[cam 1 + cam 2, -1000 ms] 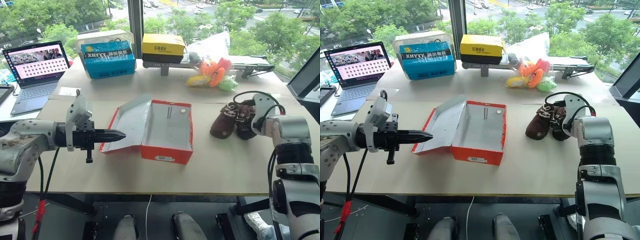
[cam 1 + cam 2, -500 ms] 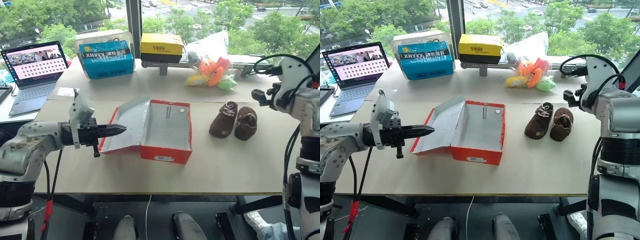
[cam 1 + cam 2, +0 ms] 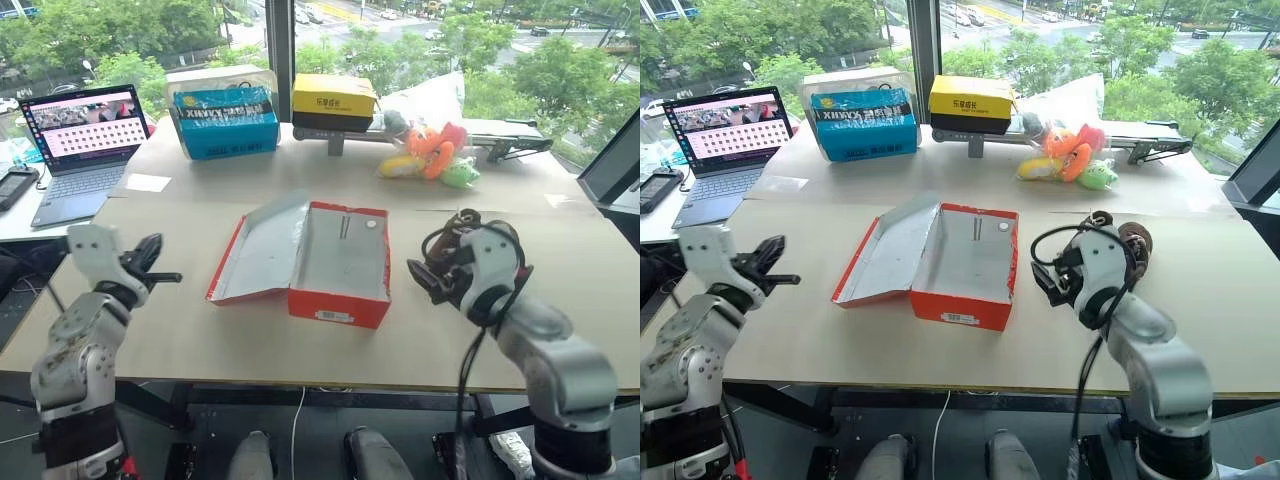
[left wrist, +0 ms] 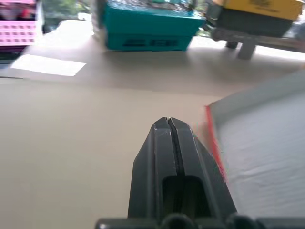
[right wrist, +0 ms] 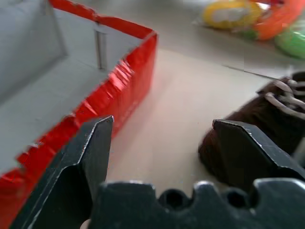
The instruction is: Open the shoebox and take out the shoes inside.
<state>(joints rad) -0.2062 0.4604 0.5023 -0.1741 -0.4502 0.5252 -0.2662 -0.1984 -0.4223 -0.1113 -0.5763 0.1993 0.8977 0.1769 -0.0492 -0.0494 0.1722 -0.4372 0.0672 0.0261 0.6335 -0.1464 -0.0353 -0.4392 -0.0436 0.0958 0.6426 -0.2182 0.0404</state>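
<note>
Now the shoebox [image 3: 320, 262] lies open in the middle of the table [image 3: 180, 340], its red walls around a pale, bare inside and its lid folded flat out to my left. The white label faces me on the near end wall.

My left gripper [image 4: 167, 125] is clenched tight, fingers pressed together with nothing between them; it hovers over the table to the left of the shoebox, its tip just off the red edge of the opened lid, as my left wrist view shows it.

My right gripper [image 5: 162, 138] stands released, its two fingers [image 5: 95, 138] spread wide and holding nothing. It sits to the right of the shoebox, near the box's right wall.

The shoes [image 5: 267, 119] rest on the table to the right of the shoebox, outside it. From my head my right arm covers most of them; in the right wrist view one dark brown toe shows just past my far fingertip, and I cannot tell whether they touch.

Behind the shoebox, by the window, stand a blue box [image 3: 227, 120] and a yellow-and-black box [image 3: 334, 101].
</note>
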